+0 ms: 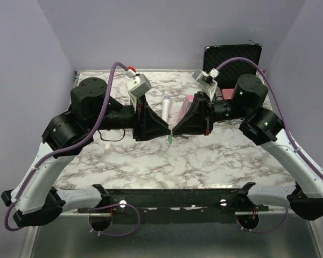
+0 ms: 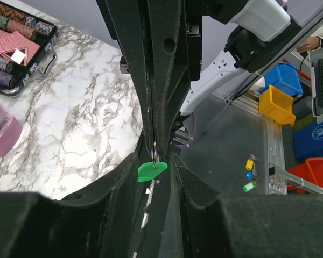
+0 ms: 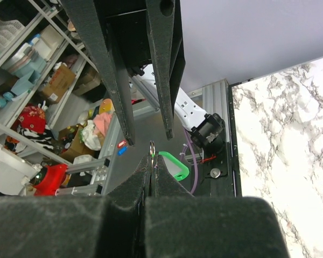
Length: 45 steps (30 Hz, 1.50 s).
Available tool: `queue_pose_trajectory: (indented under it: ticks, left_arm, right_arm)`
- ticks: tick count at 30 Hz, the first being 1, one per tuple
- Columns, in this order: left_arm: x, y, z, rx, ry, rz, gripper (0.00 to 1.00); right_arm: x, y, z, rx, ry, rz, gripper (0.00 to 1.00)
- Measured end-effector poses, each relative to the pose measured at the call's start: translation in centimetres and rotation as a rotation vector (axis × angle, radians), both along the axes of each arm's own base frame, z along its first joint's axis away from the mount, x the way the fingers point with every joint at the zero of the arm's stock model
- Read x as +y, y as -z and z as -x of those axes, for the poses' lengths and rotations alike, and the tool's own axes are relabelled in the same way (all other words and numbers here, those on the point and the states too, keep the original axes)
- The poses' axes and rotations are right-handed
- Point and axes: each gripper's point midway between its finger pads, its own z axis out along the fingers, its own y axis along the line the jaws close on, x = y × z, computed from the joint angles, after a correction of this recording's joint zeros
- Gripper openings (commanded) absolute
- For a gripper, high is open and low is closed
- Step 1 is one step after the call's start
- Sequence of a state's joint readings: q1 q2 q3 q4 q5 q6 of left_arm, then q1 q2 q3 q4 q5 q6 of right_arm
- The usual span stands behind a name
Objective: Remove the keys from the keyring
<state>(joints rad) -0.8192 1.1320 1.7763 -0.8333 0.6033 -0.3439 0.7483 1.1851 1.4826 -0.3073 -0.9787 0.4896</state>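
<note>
My right gripper [image 1: 175, 130] is shut on the thin metal keyring [image 3: 152, 146], held edge-on above the table's middle. In the right wrist view its fingertips [image 3: 148, 171] pinch the ring. The key's green head [image 3: 175, 164] hangs just beside them. My left gripper [image 1: 168, 131] faces it tip to tip and is open. In the left wrist view its fingers [image 2: 130, 171] stand apart on either side of the green key head [image 2: 152, 171], with the keyring [image 2: 154, 152] just above. The key [image 1: 171, 139] shows in the top view as a green speck below the meeting tips.
A white microphone [image 1: 166, 107] and a pink object [image 1: 186, 105] lie behind the grippers. An open black case [image 1: 232, 56] with poker chips [image 2: 13, 27] stands at the back right. Small coloured key tags [image 2: 249, 174] lie off the table.
</note>
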Motion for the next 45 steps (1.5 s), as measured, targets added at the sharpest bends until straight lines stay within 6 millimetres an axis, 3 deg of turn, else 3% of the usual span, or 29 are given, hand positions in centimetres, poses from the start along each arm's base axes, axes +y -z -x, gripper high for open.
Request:
queue_pose_trajectory:
  ticks: [16, 29, 33, 36, 45]
  left_arm:
    - [-0.3, -0.4, -0.2, -0.005, -0.001, 0.015, 0.22]
    - [-0.5, -0.2, -0.2, 0.004, 0.015, 0.011, 0.18]
    - [-0.6, -0.2, -0.1, 0.013, 0.020, 0.012, 0.11]
    - [-0.6, -0.3, 0.0, 0.014, 0.023, 0.015, 0.00]
    - [-0.7, -0.5, 0.2, 0.013, 0.032, 0.025, 0.00]
  right_arm:
    - [0.0, -0.5, 0.3, -0.005, -0.018, -0.018, 0.01]
    - [0.0, -0.9, 0.5, -0.011, -0.026, -0.032, 0.01]
    - [0.0, -1.0, 0.5, -0.010, -0.026, -0.035, 0.01]
    - [0.0, -1.0, 0.5, -0.010, -0.026, -0.036, 0.01]
    - [0.1, -1.3, 0.5, -0.014, -0.029, -0.051, 0.01]
